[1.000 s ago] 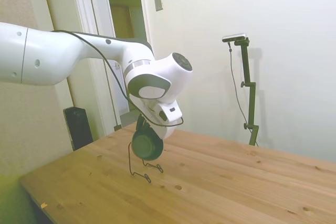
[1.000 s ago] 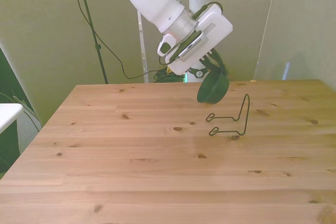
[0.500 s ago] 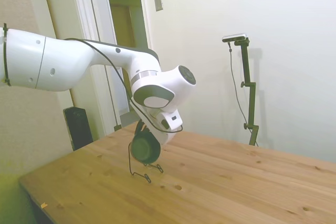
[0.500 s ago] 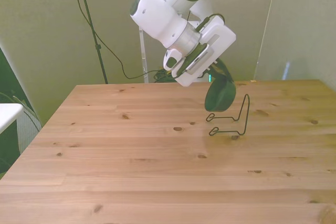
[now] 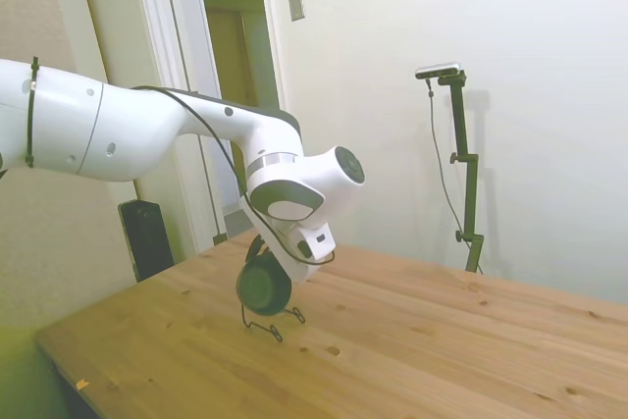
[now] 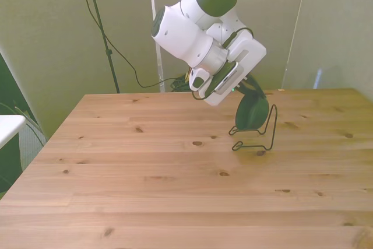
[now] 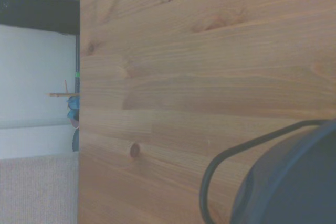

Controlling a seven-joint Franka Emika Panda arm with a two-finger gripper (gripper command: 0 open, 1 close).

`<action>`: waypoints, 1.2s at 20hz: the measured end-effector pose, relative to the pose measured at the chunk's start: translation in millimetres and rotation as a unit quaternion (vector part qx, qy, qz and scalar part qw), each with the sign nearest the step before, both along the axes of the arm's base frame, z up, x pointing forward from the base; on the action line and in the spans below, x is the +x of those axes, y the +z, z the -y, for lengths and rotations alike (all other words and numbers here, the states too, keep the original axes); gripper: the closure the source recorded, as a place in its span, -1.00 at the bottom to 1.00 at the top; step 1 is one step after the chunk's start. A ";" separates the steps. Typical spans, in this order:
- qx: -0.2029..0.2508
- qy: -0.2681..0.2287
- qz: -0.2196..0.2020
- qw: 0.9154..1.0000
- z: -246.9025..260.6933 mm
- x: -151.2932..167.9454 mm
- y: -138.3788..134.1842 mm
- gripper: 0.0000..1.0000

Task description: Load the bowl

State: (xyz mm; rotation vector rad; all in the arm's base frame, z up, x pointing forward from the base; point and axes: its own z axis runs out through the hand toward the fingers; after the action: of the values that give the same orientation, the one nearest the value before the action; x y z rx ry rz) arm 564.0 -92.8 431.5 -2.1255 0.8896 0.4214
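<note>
Standing on edge, the bowl (image 6: 252, 112) hangs tilted above the wire rack (image 6: 256, 132), its open inside turned toward the side camera and its opening toward the front view's left. It is clamped at the rim by the gripper (image 6: 249, 87), whose fingers stick out from the white wrist housing. Whether bowl and rack touch cannot be determined. The wrist view shows a blurred dark bowl edge (image 7: 294, 182) and a rack loop (image 7: 236, 156) over the wooden table (image 6: 145, 190).

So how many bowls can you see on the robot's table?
1. The dark green bowl is held on its edge by the gripper, right against the black wire rack on the wooden table. No other bowls show.
</note>
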 end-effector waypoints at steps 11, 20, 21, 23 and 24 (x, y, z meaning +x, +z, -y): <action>-0.014 0.000 0.004 1.000 -19.8 6.9 -16.4 1.00; -0.018 -0.010 0.004 1.000 -8.2 5.8 -23.9 1.00; -0.019 -0.010 0.003 1.000 -8.4 6.0 -25.0 1.00; -0.021 -0.008 0.002 1.000 -9.4 6.7 -28.9 1.00; -0.021 -0.007 0.002 1.000 -9.9 7.2 -30.9 1.00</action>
State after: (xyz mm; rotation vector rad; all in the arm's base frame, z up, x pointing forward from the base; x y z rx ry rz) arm 571.2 -82.9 400.7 -2.1557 0.9180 0.3938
